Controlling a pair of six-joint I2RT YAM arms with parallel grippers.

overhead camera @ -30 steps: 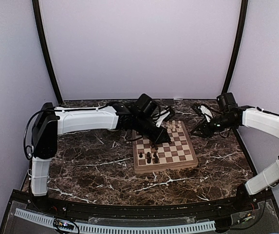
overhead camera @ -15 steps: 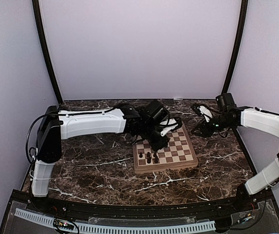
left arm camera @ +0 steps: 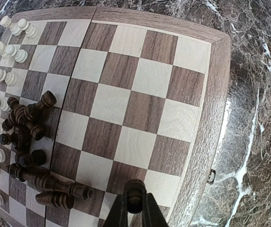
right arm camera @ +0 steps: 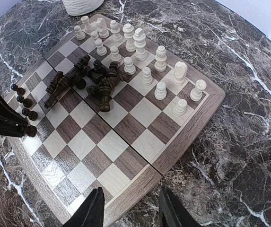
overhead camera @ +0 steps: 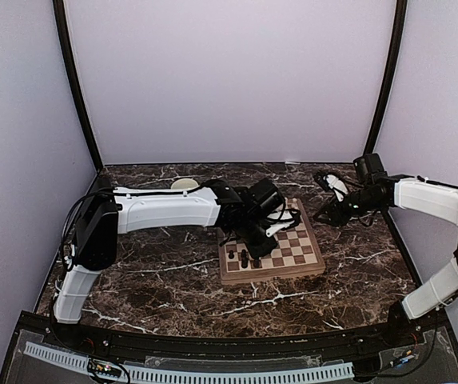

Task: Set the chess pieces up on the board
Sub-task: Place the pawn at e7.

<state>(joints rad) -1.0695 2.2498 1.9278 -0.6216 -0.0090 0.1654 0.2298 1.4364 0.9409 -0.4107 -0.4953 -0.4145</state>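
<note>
While the left gripper (left arm camera: 134, 199) is pinching a dark pawn (left arm camera: 134, 190) over the board (left arm camera: 211, 118), the right gripper (right arm camera: 133, 204) is hovering half open, holding nothing.

No legible writing anywhere.
The board (left arm camera: 215, 94), the chess pieces (right arm camera: 102, 80) and the marble tabletop (overhead camera: 149, 272) bore no readable marks.

Top external view: fixed high above and behind the arms (overhead camera: 165, 210), facing down across the whole bench (overhead camera: 157, 272). Left wrist view: close, looking steeply down on the board (left arm camera: 140, 80). Right wrist view: close, oblique, from beyond one board corner. All three views share the board.
</note>
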